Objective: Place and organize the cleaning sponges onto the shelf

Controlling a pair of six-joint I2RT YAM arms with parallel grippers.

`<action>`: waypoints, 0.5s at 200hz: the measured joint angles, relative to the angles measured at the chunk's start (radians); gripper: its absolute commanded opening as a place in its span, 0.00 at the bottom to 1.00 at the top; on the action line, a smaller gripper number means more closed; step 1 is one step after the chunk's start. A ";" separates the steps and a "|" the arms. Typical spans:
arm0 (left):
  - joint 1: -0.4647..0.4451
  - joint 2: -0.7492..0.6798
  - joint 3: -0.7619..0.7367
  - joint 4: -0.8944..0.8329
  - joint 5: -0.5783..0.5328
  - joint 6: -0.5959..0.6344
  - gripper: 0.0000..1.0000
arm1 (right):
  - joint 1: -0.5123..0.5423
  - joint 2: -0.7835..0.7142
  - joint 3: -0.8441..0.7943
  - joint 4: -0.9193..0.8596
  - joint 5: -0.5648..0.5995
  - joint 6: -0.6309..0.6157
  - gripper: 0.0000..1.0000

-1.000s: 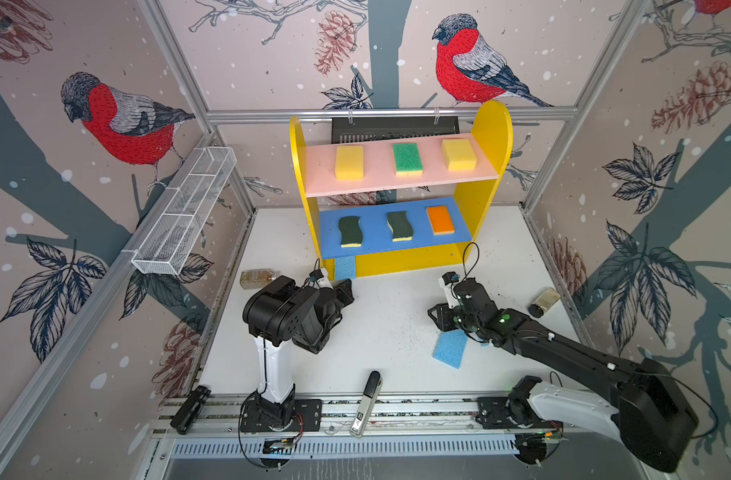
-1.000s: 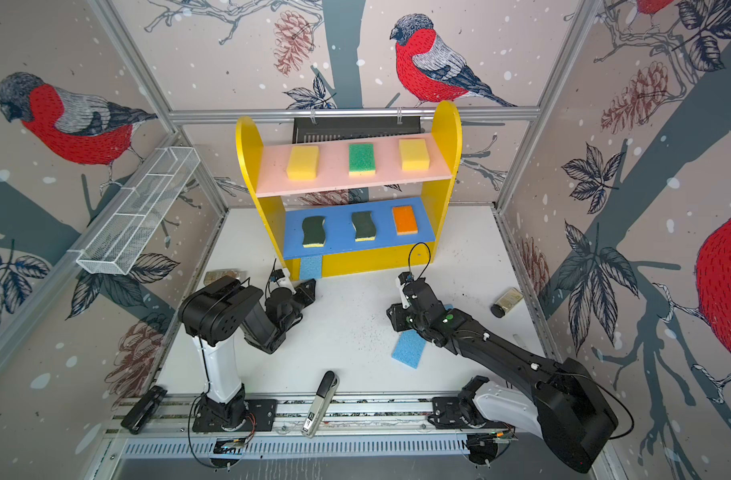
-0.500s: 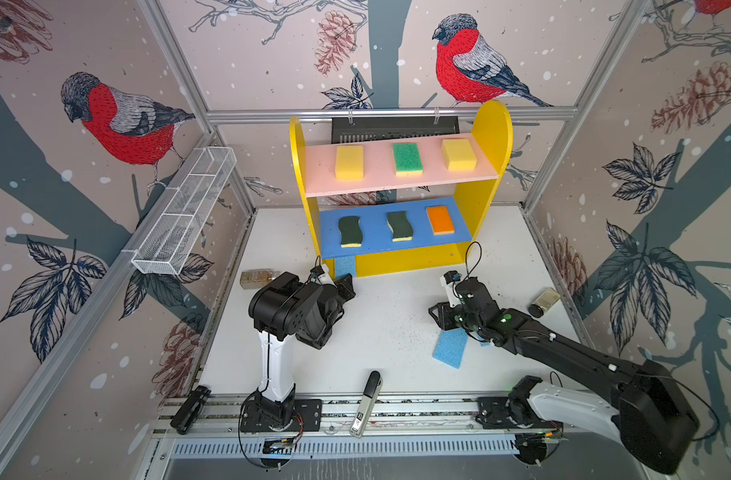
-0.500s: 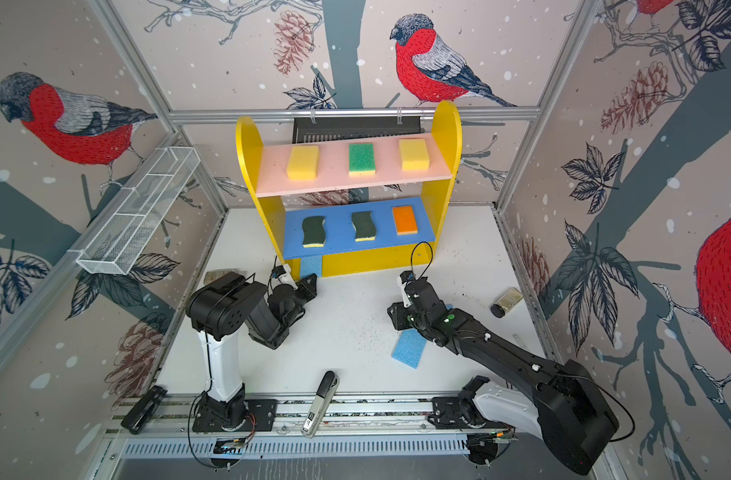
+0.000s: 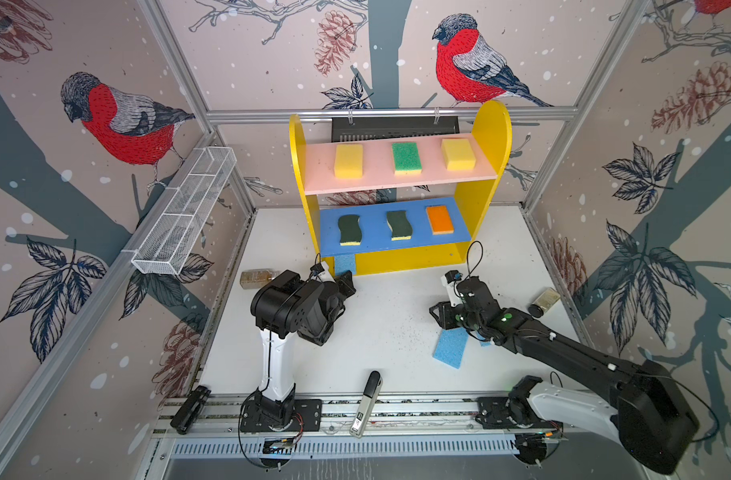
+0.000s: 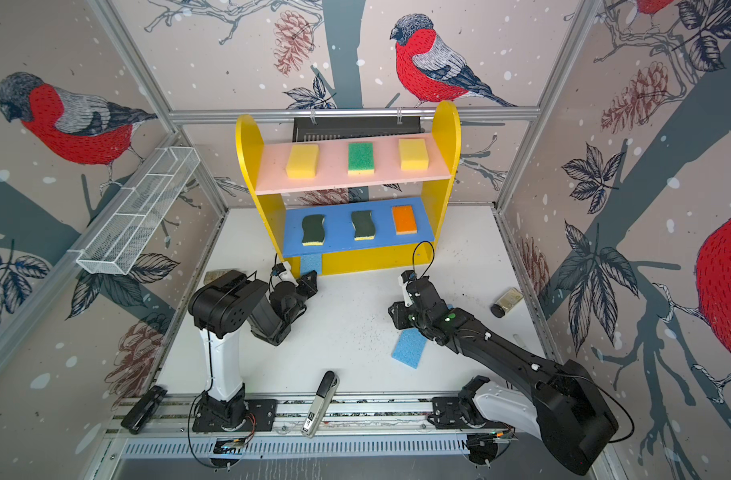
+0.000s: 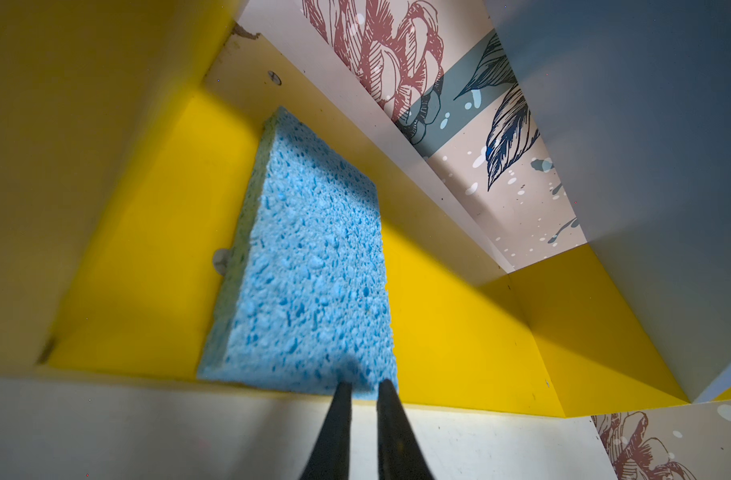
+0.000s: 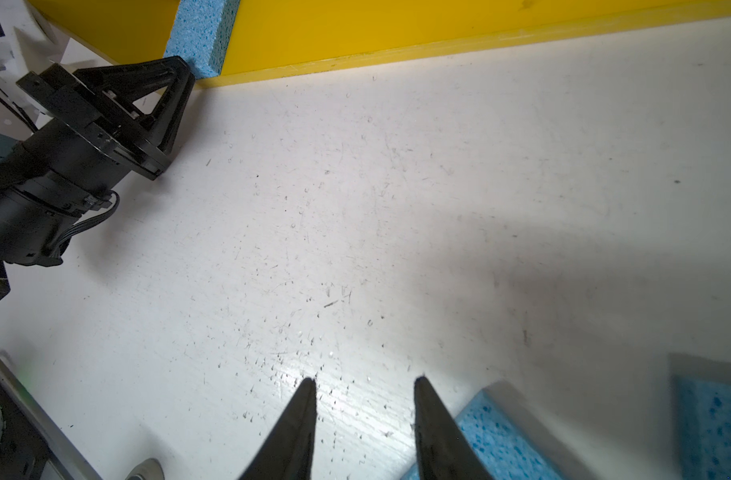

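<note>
A small shelf with yellow round-topped sides [image 5: 490, 137] stood at the back of the white bench [image 5: 388, 332], upper centre in both top views. Its pink upper board [image 5: 372, 178] carried a yellow block sponge [image 5: 348, 160] at the left, a green-topped sponge [image 5: 406, 157] in the middle and a second yellow block sponge [image 5: 458, 154] at the right. Its blue lower board [image 5: 376, 243] carried two dark green wavy-edged sponges, left [image 5: 349, 229] and middle [image 5: 399, 225], and an orange-topped sponge [image 5: 439, 219] at the right. A thin light blue sponge [image 7: 313, 270] lay flat on the shelf's yellow base [image 7: 459, 324], under the left end of the blue board, its front edge showing just below that board in the top views. The black left gripper [image 7: 363, 384] sat at that front edge with its fingers set together, only a slit between them. Its tips met the sponge's near edge without clasping it. Right of centre, the right gripper [image 8: 363, 380] hung low over the bench, its fingers moderately apart with bare bench between them. A second thin light blue sponge [image 5: 451, 347] lay on the bench just below that gripper in the top views, partly under the arm. Part of a third light blue sponge [image 8: 713, 424] showed beside it, mostly hidden by the arm in the top views. A brownish bottle [image 5: 257, 277] lay at the left of the bench near the left arm.
</note>
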 measured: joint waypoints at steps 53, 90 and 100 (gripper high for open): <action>-0.008 0.001 -0.014 0.019 -0.016 -0.018 0.14 | -0.002 0.000 -0.002 0.001 -0.010 0.000 0.40; -0.035 -0.008 -0.051 0.048 -0.057 -0.033 0.14 | -0.002 0.000 -0.004 0.006 -0.021 0.000 0.40; -0.044 -0.016 -0.060 0.046 -0.074 -0.041 0.14 | -0.002 -0.003 -0.004 0.006 -0.023 0.000 0.40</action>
